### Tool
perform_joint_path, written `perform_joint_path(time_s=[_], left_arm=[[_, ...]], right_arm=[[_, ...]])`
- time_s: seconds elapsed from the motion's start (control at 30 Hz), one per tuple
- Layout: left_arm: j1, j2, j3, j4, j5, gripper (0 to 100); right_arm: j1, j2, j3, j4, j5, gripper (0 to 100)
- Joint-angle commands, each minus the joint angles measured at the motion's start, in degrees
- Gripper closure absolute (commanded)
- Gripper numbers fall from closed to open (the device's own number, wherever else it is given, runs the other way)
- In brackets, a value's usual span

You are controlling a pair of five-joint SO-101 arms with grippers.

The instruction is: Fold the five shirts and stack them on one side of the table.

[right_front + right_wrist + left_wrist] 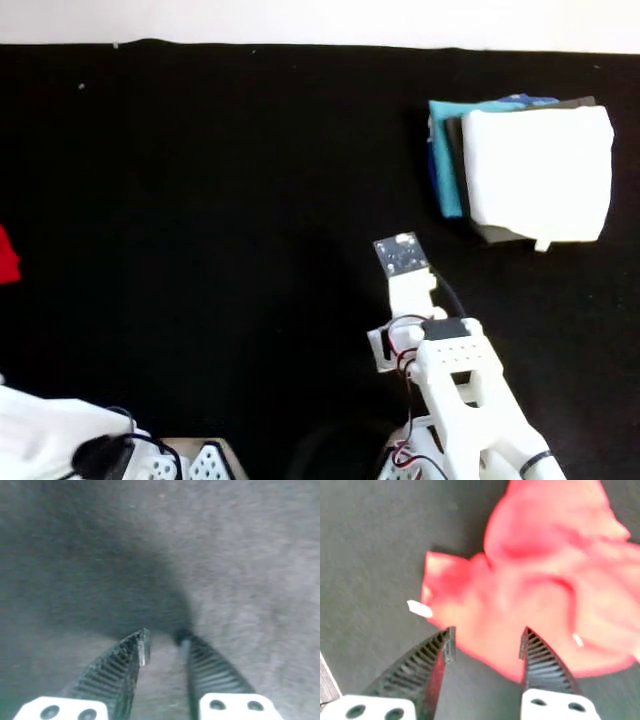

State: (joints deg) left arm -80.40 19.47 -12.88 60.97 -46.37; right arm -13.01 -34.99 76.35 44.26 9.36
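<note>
A crumpled red shirt (545,580) lies on the black table, with a small white tag (420,609) at its edge. My left gripper (487,637) hangs open just above the shirt's near edge, nothing between its fingers. In the high view a sliver of the red shirt (6,255) shows at the table's left edge. A stack of folded shirts (535,170) sits at the far right, white on top, with dark grey, teal and blue edges beneath. My right gripper (164,641) is open over bare black cloth, holding nothing.
The black table cloth (220,180) spreads wide between the red shirt and the stack. The right arm (455,370) rises from the front edge right of centre. The left arm's white body (50,435) sits at the front left corner.
</note>
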Motion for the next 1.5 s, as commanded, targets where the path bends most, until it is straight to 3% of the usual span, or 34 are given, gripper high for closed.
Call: perform_joint_path(time_s=[0.0, 0.17, 0.33, 0.4, 0.5, 0.8, 0.93, 1.1, 1.47], left_arm=[[-2.4, 9.3, -12.6, 0.7, -4.1, 79], [-2.7, 20.4, -22.7, 3.4, -4.3, 79], [0.4, 24.5, -27.4, 13.3, -4.1, 79], [2.5, 24.2, -29.1, 18.2, -4.0, 84], [6.2, 23.3, -31.9, 24.6, -4.0, 100], [19.3, 16.0, -42.8, 40.3, 5.5, 99], [26.3, 7.7, -42.3, 40.6, 10.1, 99], [36.5, -7.1, -30.7, 40.7, 11.5, 99], [66.9, -38.9, 18.5, 40.7, 11.1, 99]], right_arm=[[0.3, 0.6, 0.8, -1.5, 0.7, 78.9], [0.3, 0.6, 0.8, -1.5, 0.7, 78.9], [0.3, 0.6, 0.8, -2.2, 0.7, 78.9], [0.3, 0.6, 0.8, -2.4, 0.6, 78.9], [0.3, 0.6, 0.8, -2.4, 0.6, 78.9], [0.3, 0.6, 0.9, -2.5, 0.6, 78.9], [0.3, 0.6, 0.9, -2.6, 0.6, 78.9], [0.3, 0.6, 0.9, -2.6, 0.5, 78.9], [0.3, 0.6, 0.9, -2.6, 0.4, 78.9]])
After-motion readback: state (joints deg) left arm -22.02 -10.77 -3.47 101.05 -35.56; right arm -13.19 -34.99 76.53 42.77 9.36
